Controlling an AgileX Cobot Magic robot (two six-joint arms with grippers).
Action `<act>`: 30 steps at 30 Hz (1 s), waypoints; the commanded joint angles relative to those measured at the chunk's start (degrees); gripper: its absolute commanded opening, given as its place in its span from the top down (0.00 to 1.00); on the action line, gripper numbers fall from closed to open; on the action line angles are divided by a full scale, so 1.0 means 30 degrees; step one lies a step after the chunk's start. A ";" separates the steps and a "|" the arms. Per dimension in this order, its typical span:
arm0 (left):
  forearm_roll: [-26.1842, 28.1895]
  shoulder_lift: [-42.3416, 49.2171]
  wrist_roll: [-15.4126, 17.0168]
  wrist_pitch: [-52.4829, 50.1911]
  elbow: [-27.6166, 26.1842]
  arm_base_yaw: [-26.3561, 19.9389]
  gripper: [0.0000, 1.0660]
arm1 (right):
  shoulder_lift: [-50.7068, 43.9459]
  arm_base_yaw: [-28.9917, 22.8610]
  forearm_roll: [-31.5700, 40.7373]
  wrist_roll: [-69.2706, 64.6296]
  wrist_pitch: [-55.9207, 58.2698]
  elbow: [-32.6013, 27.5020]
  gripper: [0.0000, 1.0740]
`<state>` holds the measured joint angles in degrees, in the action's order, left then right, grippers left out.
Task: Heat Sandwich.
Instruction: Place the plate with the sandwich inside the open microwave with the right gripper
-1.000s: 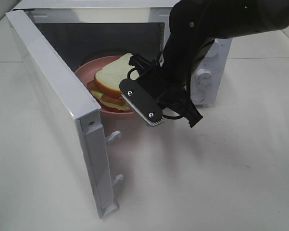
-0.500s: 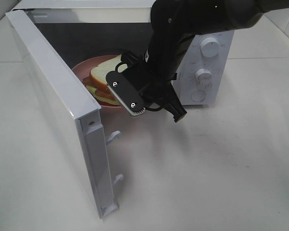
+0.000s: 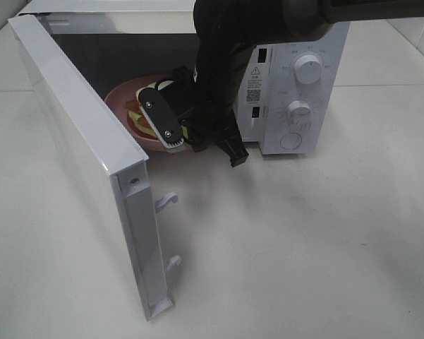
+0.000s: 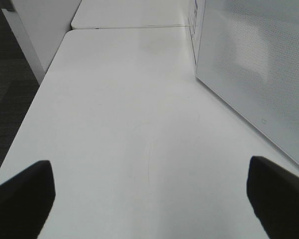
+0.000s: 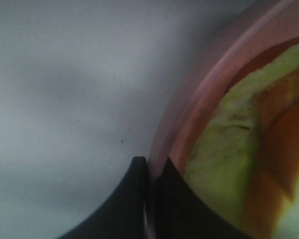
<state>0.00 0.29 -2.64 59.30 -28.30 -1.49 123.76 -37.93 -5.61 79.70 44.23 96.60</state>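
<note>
Pink plate [image 3: 118, 97] carrying sandwich [image 5: 224, 164] is sitting mostly inside microwave [image 3: 307, 42], right fingers [image 5: 132, 204] pinching its rim. Meanwhile left fingers [image 4: 20, 199] are hanging spread, empty, over desk [image 4: 119, 124]. With door [image 3: 77, 120] standing open, closing and heating seem left to do.

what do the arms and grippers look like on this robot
Right arm: bulky, smooth black casing. Right gripper: flat black bar fingers with rounded ends, two silver screws on the face and a pale ribbed pad at the tip. Left gripper: only two blunt black fingertips show in its wrist view.
</note>
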 commanded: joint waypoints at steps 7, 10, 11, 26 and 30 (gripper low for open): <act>0.0153 0.0497 0.0115 -0.0134 0.0038 -0.0019 0.03 | 0.1700 -0.0095 -0.1127 -0.2215 0.1108 0.3037 1.00; 0.0153 0.0497 0.0115 -0.0134 0.0038 -0.0019 0.03 | 0.2139 -0.0095 -0.1222 -0.2540 0.1490 0.3724 1.00; 0.0153 0.0497 0.0115 -0.0134 0.0038 -0.0019 0.03 | 0.2445 -0.0095 -0.1471 -0.2941 0.1547 0.4354 1.00; 0.0153 0.0497 0.0115 -0.0134 0.0038 -0.0019 0.03 | 0.4851 0.0191 -0.1776 -0.4622 0.1948 0.8251 1.00; 0.0153 0.0497 0.0115 -0.0134 0.0038 -0.0019 0.03 | 0.5042 0.0401 -0.1910 -0.4736 0.1604 0.8613 1.00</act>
<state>0.00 0.29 -2.64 59.30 -28.30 -1.49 138.83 -37.24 -10.71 66.00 50.53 121.35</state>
